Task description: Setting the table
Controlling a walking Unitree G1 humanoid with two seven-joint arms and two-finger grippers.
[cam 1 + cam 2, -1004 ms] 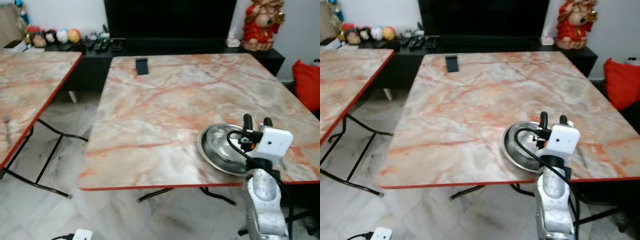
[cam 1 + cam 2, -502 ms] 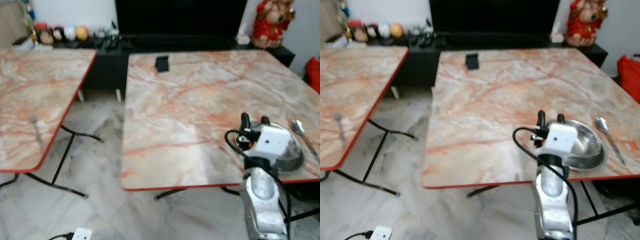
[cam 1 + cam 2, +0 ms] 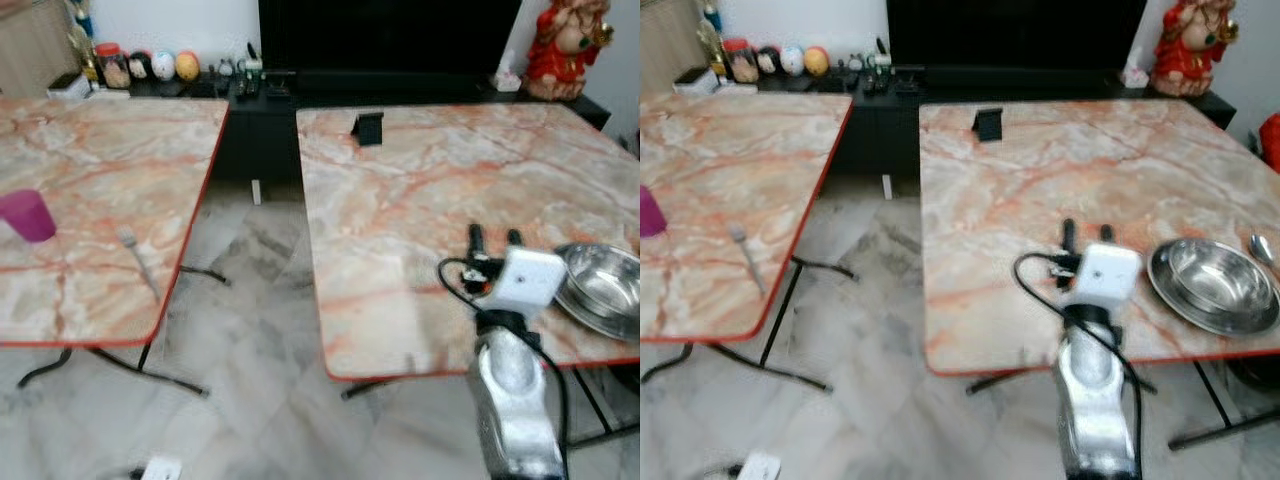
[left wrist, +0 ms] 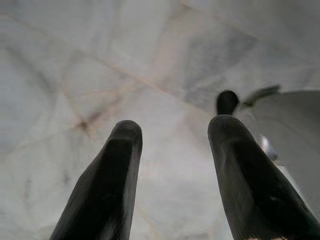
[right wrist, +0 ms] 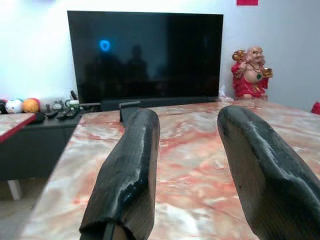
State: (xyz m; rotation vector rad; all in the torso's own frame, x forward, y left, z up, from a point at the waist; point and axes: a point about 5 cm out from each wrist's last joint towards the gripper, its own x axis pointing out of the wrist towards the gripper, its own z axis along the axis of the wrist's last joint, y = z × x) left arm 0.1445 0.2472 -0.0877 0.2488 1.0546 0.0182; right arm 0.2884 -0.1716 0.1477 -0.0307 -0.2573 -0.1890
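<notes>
Fetching stage: round steel bowl (image 3: 1214, 284) set on right marble-topped table (image 3: 1040, 190), right gripper (image 3: 1086, 232) empty, fingers apart; next calls for grey metal fork (image 3: 136, 258) and purple plastic cup (image 3: 28, 215) on left marble-topped table (image 3: 100, 170).

Bright even indoor light, slight motion blur, soft shadows under tables

Black TV (image 5: 145, 55) on low dark cabinet (image 3: 260, 150), red figurine (image 3: 568, 48) at its right end, coloured balls (image 3: 160, 66) at left, marble floor (image 3: 250, 330).
</notes>
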